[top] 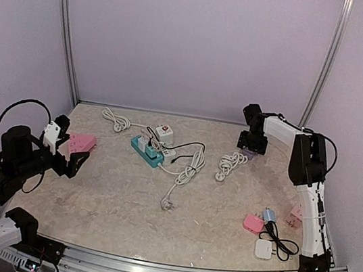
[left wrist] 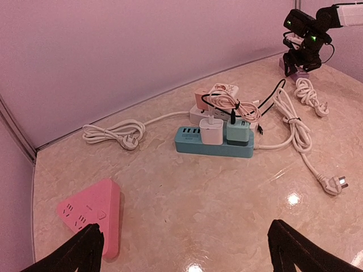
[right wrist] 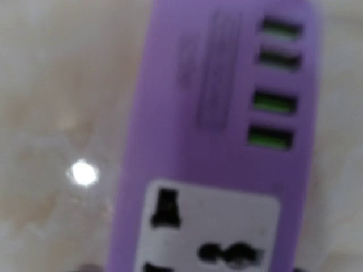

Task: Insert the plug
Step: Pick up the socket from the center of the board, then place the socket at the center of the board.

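While my right gripper (top: 252, 145) hangs over the purple power strip (right wrist: 227, 113) at the far right of the table (top: 102, 206), its jaws are open, though I cannot tell whether they are moving. Its own camera shows only the strip's blurred face, with four green ports and a socket. My left gripper (left wrist: 185, 229) is raised at the left edge, jaws wide apart and holding nothing, with a pink triangular strip (left wrist: 91, 212) just beside one fingertip. The plug (left wrist: 334, 185) lies loose mid-table on the end of a long white cord. Between the arms lies a teal power strip (left wrist: 193, 146) with a white charger (left wrist: 212, 131) and a green charger (left wrist: 238, 133) plugged into it. A coiled cord (top: 230, 164) lies near the purple strip. Only the overhead view shows a pink adapter (top: 253, 223) and a white adapter (top: 263, 249) by the right arm's base.
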Controlling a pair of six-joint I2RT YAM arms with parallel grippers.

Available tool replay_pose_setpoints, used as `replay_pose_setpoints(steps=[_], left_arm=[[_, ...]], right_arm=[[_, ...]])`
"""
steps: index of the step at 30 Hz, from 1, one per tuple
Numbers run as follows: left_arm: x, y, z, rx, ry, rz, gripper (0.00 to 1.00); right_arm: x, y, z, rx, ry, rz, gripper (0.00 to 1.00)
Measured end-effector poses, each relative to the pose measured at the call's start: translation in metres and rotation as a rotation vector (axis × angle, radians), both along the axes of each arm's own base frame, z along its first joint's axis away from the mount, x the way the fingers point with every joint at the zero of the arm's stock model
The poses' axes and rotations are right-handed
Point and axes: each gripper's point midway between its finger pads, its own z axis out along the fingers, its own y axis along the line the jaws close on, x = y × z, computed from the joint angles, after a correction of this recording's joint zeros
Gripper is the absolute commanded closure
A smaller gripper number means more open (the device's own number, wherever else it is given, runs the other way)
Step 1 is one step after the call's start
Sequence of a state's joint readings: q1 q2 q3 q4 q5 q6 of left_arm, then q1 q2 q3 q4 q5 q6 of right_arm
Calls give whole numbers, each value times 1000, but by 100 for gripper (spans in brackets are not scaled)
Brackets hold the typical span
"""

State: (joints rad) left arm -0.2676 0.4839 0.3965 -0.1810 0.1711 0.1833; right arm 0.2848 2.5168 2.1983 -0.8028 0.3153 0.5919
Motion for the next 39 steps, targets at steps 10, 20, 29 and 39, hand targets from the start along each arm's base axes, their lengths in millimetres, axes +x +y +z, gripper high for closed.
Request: replay_pose_setpoints(steps=[10,20,29,39], left_arm=[[-1,0,5,-8,-23,1,1],[-4,1,15,-27,-56,4,1],[-6,2,21,-49,-87,2,1],[-7,7,26,-56,-104,21,1]], right_arm=[[-11,-1,3,-10,19,43,91],[-61,21,202,-151,-331,324,100],[-207,173,321,-282,-730,1020,100],[-316,276,185,-112,-452,1647,100]])
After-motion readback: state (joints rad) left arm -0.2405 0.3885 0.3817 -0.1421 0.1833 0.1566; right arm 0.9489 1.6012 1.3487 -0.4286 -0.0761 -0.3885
